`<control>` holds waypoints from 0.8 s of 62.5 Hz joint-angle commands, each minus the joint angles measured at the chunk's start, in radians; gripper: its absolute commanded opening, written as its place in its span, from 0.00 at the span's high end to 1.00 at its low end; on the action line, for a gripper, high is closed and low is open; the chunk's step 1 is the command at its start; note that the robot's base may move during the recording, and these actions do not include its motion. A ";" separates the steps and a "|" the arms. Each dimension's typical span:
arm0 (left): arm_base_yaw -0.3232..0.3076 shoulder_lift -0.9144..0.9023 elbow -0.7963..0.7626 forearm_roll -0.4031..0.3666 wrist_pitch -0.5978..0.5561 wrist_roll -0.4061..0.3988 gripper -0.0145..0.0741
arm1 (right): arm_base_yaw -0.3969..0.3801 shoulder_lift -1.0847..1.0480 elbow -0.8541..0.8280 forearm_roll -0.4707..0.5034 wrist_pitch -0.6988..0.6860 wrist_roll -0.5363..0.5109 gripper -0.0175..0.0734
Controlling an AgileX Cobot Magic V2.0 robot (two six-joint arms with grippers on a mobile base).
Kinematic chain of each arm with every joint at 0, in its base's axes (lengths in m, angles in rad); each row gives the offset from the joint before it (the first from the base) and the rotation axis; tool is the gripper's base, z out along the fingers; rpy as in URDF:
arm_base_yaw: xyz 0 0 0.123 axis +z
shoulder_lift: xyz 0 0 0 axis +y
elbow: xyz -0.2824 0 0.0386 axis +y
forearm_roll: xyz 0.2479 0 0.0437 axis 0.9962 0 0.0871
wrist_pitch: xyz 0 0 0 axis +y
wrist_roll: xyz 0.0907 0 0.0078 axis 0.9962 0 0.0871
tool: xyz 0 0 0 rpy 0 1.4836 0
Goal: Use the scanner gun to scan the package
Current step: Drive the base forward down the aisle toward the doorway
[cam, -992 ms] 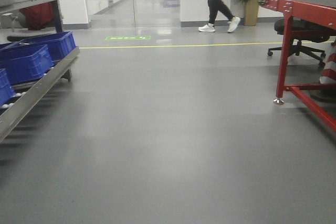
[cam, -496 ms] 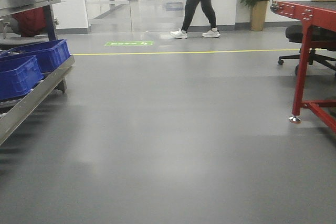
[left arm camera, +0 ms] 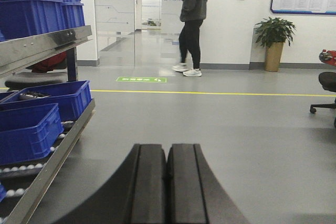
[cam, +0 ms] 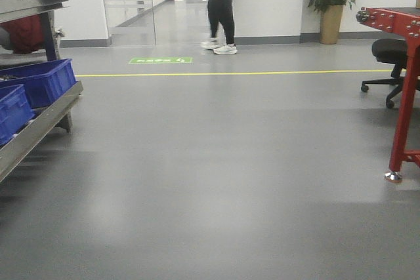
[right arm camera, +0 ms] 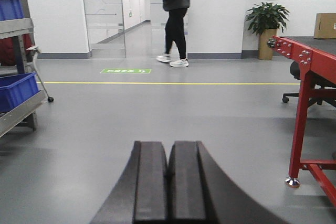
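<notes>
Grey floor (cam: pixel 210 175) was shown between a grey metal rack (cam: pixel 41 121), left, and a red steel table (cam: pixel 403 103), right.
The left gripper (left arm camera: pixel 168 151) and right gripper (right arm camera: pixel 168 148) were pressed shut, empty; package and scanner gun were not seen. The gap should be driven centrally; the robot was driven forward since earlier.

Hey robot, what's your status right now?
Left gripper shut, empty. Right gripper shut, empty. Package, scanner gun not in view. Person far ahead.

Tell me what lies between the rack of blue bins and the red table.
Bare grey floor from rack to red table, shown in the front view; an office chair stands farther back.
</notes>
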 commanded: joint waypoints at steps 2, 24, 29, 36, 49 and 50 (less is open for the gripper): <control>0.005 -0.004 -0.001 0.004 -0.020 0.005 0.94 | 0.001 -0.002 0.000 -0.004 -0.019 -0.002 0.99; 0.005 -0.004 -0.001 0.004 -0.020 0.005 0.94 | 0.004 -0.002 0.000 -0.004 -0.019 -0.002 0.99; 0.005 -0.004 -0.001 0.004 -0.020 0.005 0.94 | 0.004 -0.002 0.000 -0.004 -0.019 -0.002 0.99; 0.005 -0.004 -0.001 0.004 -0.020 0.005 0.94 | 0.004 -0.002 0.000 -0.004 -0.019 -0.002 0.99; 0.005 -0.004 -0.001 0.004 -0.020 0.005 0.94 | 0.004 -0.002 0.000 -0.004 -0.019 -0.002 0.99; 0.005 -0.004 -0.001 0.004 -0.020 0.005 0.94 | 0.004 -0.002 0.000 -0.004 -0.019 -0.002 0.99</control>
